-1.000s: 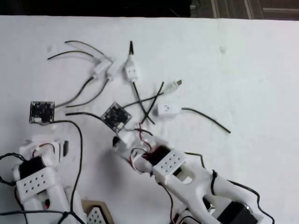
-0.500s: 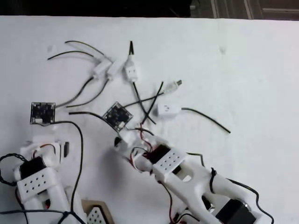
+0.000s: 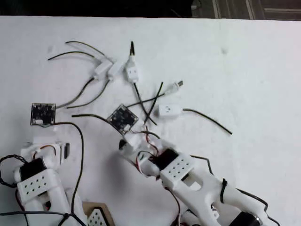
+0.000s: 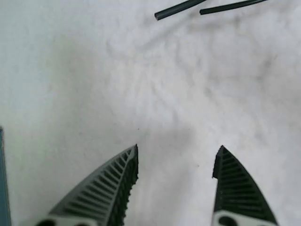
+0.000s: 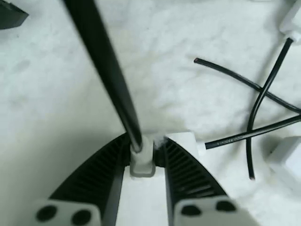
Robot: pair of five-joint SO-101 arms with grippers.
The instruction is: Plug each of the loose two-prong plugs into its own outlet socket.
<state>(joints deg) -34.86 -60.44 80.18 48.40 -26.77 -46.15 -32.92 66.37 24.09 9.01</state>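
Note:
Two black square camera boards sit on my arms, one at the left (image 3: 43, 113) and one in the middle (image 3: 122, 117). My right gripper (image 5: 146, 141) is shut on a small white plug (image 5: 141, 161) whose black cable (image 5: 101, 61) runs away from the fingers. In the high view this gripper (image 3: 124, 145) sits at the middle camera board. My left gripper (image 4: 178, 150) stands open over bare table, by the left camera board. Loose white plugs and outlet sockets lie farther back: three close together (image 3: 115, 69), one with metal prongs (image 3: 176, 85) and one to the right (image 3: 169, 110).
Black cables (image 3: 148, 101) cross each other between the middle camera board and the right socket. Another cable (image 3: 81, 150) curves from the left camera board down past the left arm. Two cable ends (image 4: 181, 8) lie ahead of the left gripper. The table's far right is bare.
The right arm has drawn back toward the front right with the plug in its gripper. The middle camera board has shifted slightly right and turned. The left arm has kept still.

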